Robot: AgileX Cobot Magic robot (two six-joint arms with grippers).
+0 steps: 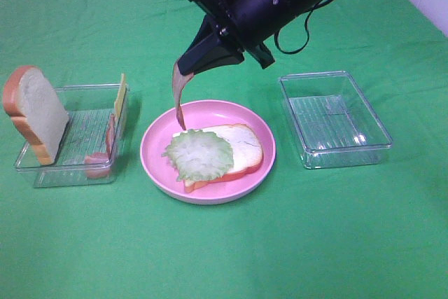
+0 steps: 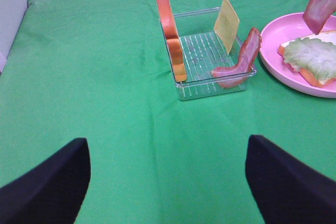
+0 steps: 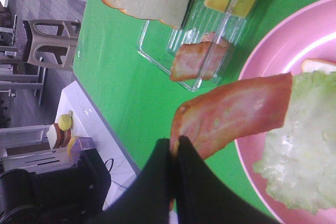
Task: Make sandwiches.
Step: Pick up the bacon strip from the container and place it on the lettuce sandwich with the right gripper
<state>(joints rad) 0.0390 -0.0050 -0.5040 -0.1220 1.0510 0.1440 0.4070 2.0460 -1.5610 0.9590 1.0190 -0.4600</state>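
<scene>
Green cloth [image 1: 224, 257] holds 2 trays [image 1: 70, 175] [image 1: 350, 156], 1 plate [image 1: 210, 197]; right pincer [image 1: 183, 69] clamped on 1 bacon strip [image 1: 179, 97], left pincer [image 2: 165, 145] apart.

Matt green cloth [image 1: 224, 257], clear ribbed plastic tray [image 1: 332, 120], glossy pink plate [image 1: 150, 141], matt black fingers [image 2: 47, 182].

We are looking at a green table [image 1: 231, 250] | clear tray [image 1: 84, 131] sitting left | pink plate [image 1: 150, 148] sitting centre | second clear tray [image 1: 336, 120] sitting right
</scene>
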